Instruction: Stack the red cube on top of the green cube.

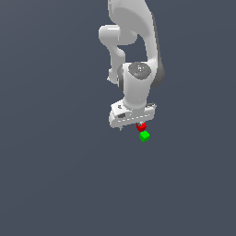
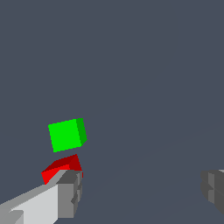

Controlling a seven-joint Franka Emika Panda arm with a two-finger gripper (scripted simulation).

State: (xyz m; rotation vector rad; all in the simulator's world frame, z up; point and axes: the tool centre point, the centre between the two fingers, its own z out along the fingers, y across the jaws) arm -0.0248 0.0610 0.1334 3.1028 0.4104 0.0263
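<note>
I see one red cube (image 1: pixel 141 126) and one green cube (image 1: pixel 144 136), small, plain and bright. They sit near the middle of the exterior view, red just above green. My jaws are wide apart, holding nothing.

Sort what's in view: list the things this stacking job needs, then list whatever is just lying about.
Needed for the job:
red cube
green cube
gripper, jaws wide apart

Just lying about:
nothing; only the bare grey surface shows besides
</note>
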